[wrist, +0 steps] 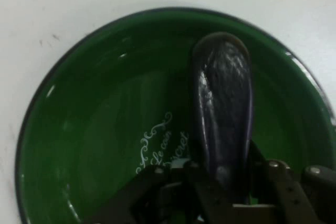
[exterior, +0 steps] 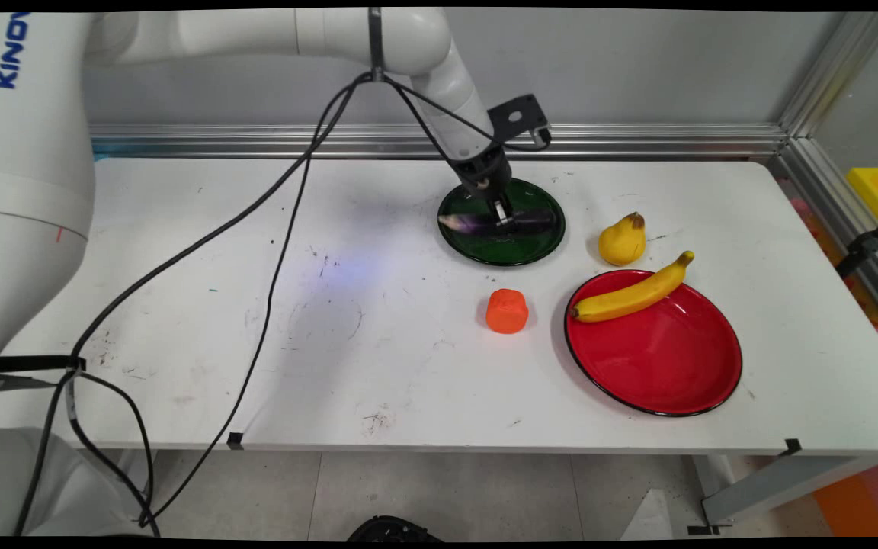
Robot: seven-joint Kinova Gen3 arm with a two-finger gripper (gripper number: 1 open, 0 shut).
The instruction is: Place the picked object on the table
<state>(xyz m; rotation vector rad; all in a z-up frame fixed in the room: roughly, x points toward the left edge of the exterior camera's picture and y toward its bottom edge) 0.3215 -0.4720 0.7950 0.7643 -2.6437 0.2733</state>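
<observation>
1. Eggplant (exterior: 501, 223), dark purple with a pale stem end, lies flat across the green plate (exterior: 530, 248). Hand view shows it lengthwise over the plate's white script, rounded end toward the far rim.
2. Gripper (exterior: 501, 219) is down over the eggplant's middle, arm angled in from the upper left. In the hand view the fingers (wrist: 262, 169) sit either side of the body, close against it; judged clenched on the eggplant, though actual contact is hard to confirm.
3. Grip sits mid-length, probably so the fruit stays level.
4. Relative to the green plate: pear (exterior: 623, 240) just to its right, standing on the table (exterior: 256, 343); orange block (exterior: 507, 311) in front of it, apart.
5. Red plate (exterior: 660, 358) front-right of the green plate, banana (exterior: 632, 293) lying across its back rim, tip overhanging near the pear.
</observation>
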